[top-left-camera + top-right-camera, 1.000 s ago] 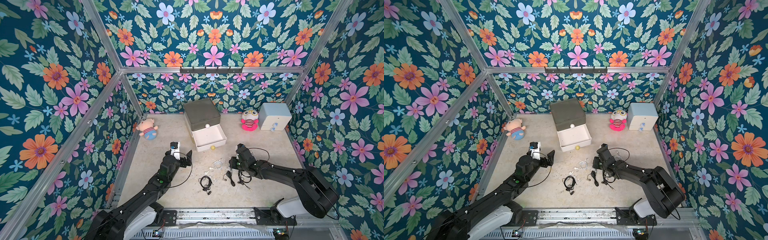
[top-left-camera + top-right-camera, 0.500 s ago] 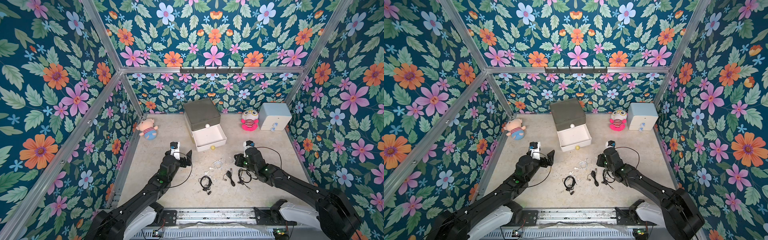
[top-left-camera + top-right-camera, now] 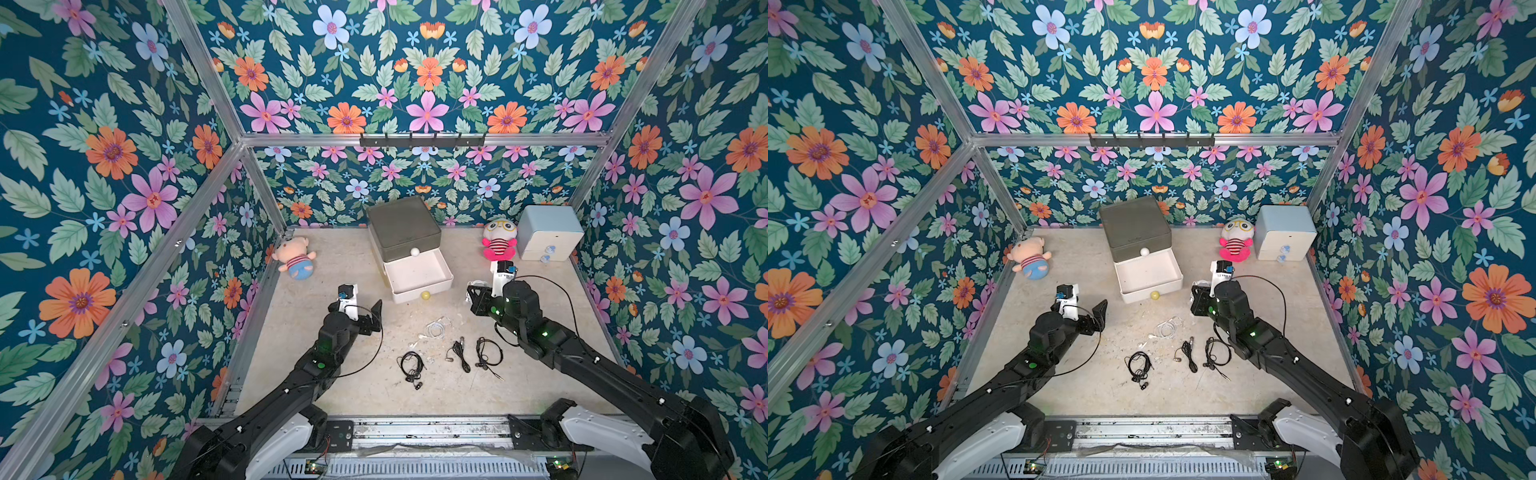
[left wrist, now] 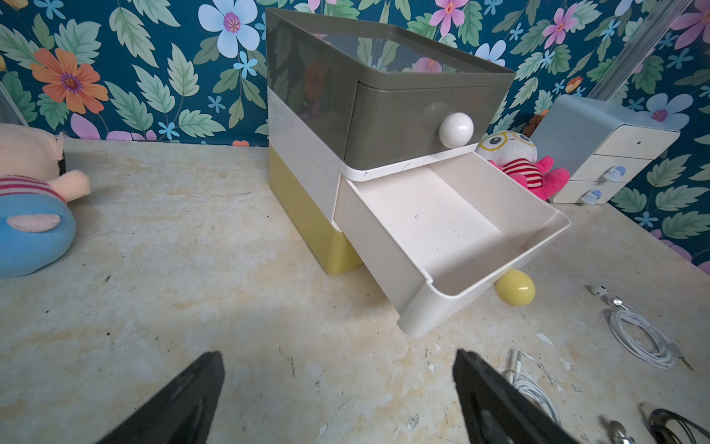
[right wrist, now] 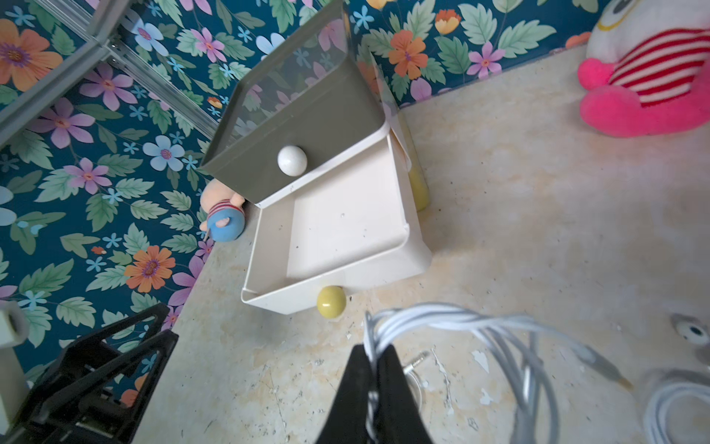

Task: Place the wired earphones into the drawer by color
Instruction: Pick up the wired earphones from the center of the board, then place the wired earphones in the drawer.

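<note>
The tabletop [image 3: 332, 386] carries the three-tier drawer chest [image 3: 403, 228] at the back wall. Its white middle drawer [image 3: 417, 274] stands out, empty. A pale blue chest [image 3: 548, 237] and a pink doll [image 3: 498, 245] sit to one side. The left claw [image 4: 338, 357] gapes wide, holding nothing. The right claw [image 5: 374, 359] is pinched shut on a white earphone cord [image 5: 461, 319]. A white coil [image 3: 434, 328] and black earphones [image 3: 411, 365] lie between the arms.
</note>
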Motion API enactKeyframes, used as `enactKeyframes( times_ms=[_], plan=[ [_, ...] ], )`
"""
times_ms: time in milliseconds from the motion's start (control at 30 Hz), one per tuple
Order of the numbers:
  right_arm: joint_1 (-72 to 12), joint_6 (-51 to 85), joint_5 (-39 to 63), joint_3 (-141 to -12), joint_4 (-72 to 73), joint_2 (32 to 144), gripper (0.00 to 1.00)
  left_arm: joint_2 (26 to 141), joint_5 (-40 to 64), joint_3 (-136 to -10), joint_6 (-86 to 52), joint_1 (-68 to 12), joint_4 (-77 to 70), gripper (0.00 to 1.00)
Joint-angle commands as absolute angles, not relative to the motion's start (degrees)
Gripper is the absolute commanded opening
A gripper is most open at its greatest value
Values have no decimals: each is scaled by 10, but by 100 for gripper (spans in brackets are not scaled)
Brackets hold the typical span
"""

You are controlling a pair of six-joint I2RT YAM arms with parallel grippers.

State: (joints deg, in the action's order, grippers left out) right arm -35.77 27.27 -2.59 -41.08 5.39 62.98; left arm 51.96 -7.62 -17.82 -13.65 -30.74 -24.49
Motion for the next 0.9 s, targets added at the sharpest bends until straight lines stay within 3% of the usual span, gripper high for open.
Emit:
enactKeyframes(
  times_ms=[0, 867],
  plan=[
    [-358, 252, -4, -439, 93, 653, 10, 517, -78, -177, -143, -307, -251, 99],
    [-400, 250, 58, -694, 163, 998, 10, 506, -85, -175, -141, -307, -249, 99]
  ],
)
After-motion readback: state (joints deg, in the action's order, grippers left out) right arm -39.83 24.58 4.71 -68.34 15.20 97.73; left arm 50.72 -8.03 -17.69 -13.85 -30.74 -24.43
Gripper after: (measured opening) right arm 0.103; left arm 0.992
